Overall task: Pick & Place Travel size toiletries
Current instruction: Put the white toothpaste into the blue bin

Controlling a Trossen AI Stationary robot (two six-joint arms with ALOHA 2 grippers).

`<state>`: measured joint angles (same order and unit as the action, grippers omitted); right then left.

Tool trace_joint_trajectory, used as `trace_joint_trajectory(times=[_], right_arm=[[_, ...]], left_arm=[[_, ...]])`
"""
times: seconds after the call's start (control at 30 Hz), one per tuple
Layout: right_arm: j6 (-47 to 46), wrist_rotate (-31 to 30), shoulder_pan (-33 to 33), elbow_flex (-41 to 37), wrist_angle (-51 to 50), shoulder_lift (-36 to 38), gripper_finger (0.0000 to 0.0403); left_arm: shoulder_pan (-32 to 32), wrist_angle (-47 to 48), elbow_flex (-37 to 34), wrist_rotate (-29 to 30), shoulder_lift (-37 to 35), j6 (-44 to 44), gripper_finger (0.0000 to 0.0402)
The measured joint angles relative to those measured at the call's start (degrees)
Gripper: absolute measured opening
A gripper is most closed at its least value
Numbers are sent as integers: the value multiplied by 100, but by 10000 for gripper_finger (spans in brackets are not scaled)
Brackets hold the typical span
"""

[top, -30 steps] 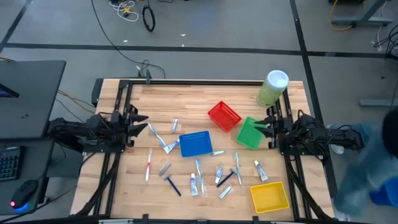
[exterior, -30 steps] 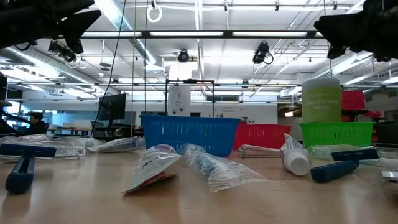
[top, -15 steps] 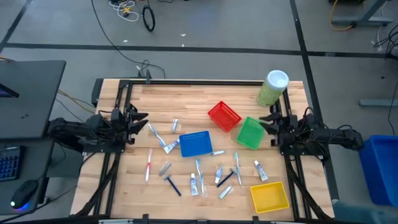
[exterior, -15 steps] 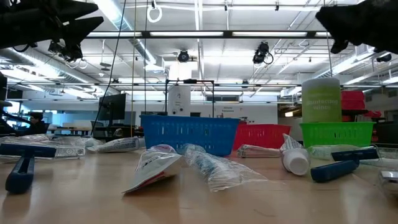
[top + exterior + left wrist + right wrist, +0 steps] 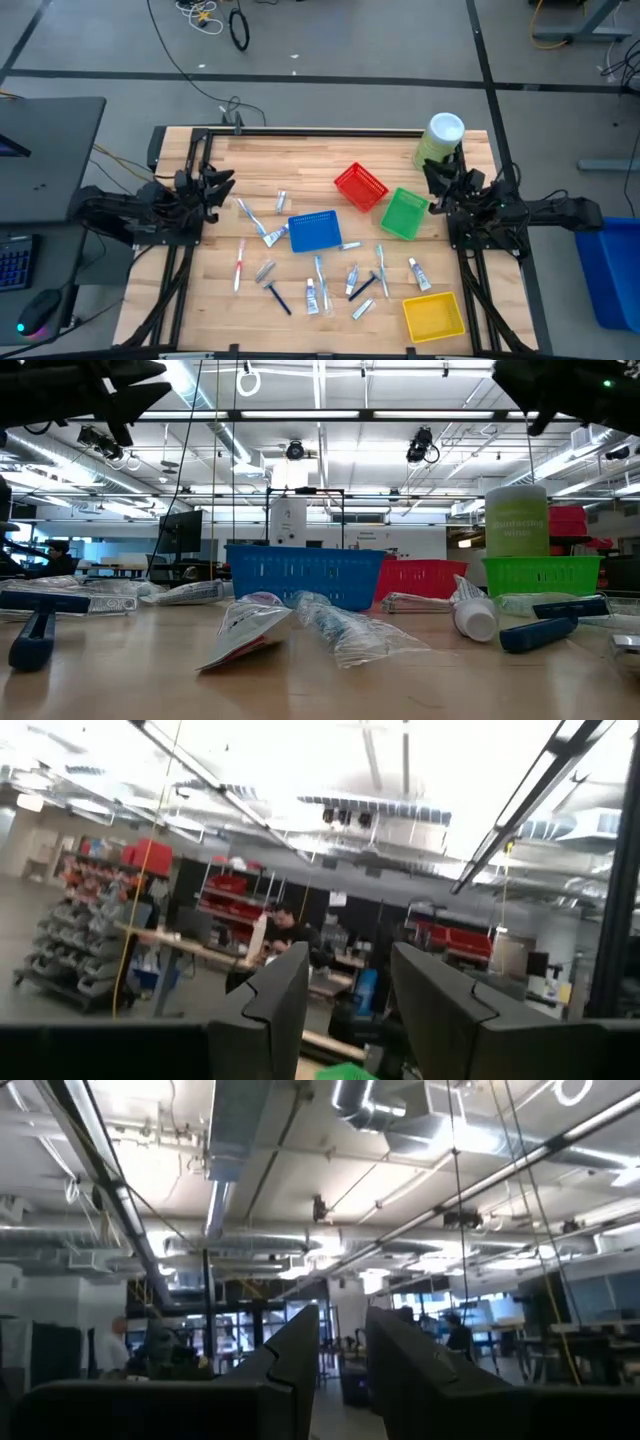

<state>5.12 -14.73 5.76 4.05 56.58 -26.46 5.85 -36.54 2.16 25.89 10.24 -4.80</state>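
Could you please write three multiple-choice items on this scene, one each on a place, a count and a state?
1. Where does the yellow basket stand?
A. by the pale-green cylinder
B. at the table's near right corner
C. between the red and blue baskets

2. How many mesh baskets are on the table?
A. two
B. four
C. six

3. What does the left gripper hold?
A. nothing, fingers apart
B. a razor
C. a toothbrush

Answers: 1 B, the high view shows it low on the right. 2 B, red, green, blue and yellow. 3 A, the left wrist view shows an empty gap.
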Motion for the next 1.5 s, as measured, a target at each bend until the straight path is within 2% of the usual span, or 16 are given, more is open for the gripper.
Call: trace_joint_trajectory(times=[0.13,0.27,0.37,0.47,0.6,0.73,0.83,1.0,1.17,1.33,1.5], right_arm=[[15,584,62,729,-87,-1229,96],[48,1365,66,1464,-111,-2340,95],[-83,1485,67,1799,-210,-2925,95],[-472,1485,67,1920,-524,-3288,95],[-782,1561,44,1924,-1115,-3609,94],[-742,1796,-100,1924,-1631,-3906,107],[-773,1800,-240,1924,-1874,-4183,129],[-772,1657,-329,1924,-1894,-4489,170],[-772,1583,-321,1924,-1891,-4594,197],[-773,1586,-322,1924,-1864,-4589,211],[-771,1586,-322,1924,-1855,-4588,215]], left_arm=[[-52,-2,261,4,702,-549,153],[-55,169,820,-59,1496,-494,153],[-52,964,1367,-147,1959,-359,153],[-51,2045,1951,-60,2452,-726,153],[-52,3135,2406,-18,3168,-1406,153],[-27,3530,2447,-415,3917,-1810,153],[24,3621,2448,-627,4518,-2091,153],[57,3606,2447,-568,5454,-2133,153],[58,3569,2447,-1014,6304,-2341,153],[59,3528,2447,-1055,6876,-2518,157],[199,3162,2453,-1180,7143,-2632,177]])
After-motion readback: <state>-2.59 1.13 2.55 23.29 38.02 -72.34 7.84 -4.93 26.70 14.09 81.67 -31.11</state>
